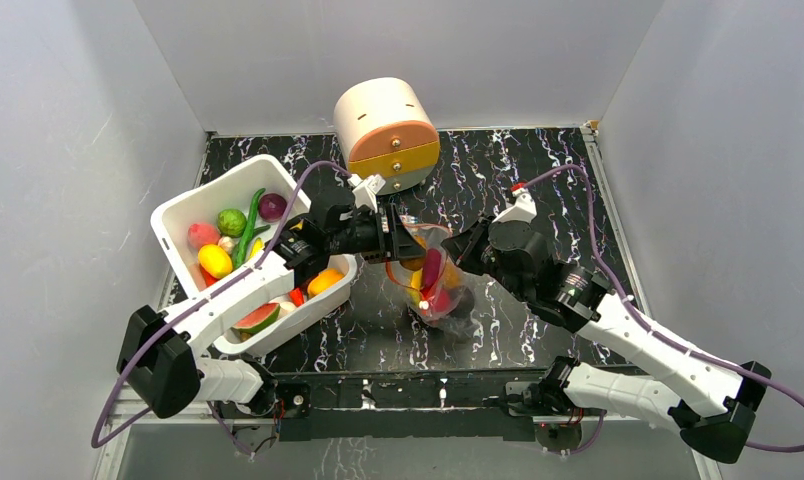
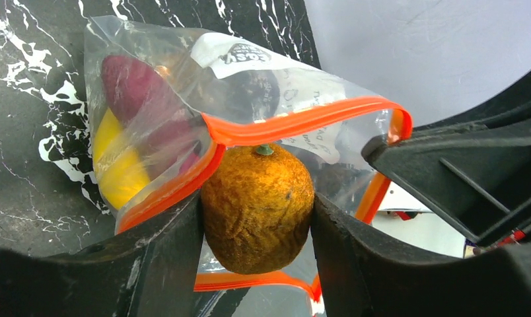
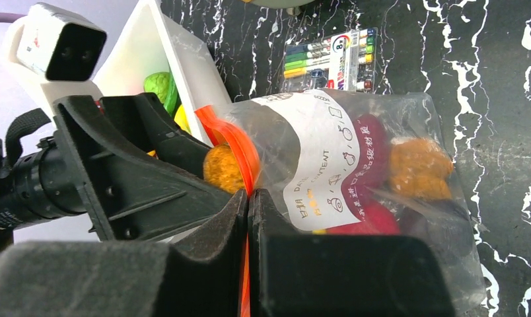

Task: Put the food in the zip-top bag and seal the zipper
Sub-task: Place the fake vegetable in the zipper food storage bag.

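The clear zip-top bag hangs over the black marble table between the two grippers, mouth toward the left arm. My left gripper is letting go of an orange toy fruit at the bag's open mouth, just under the red-orange zipper. My right gripper is shut on the zipper strip at the mouth's edge and holds it up. Inside the bag are a purple piece, a yellow piece, a red piece and an orange piece.
A white bin at the left holds more food: a lime, a yellow piece, a watermelon slice. A round cream and orange drawer box stands at the back. A pack of coloured pens lies beyond the bag.
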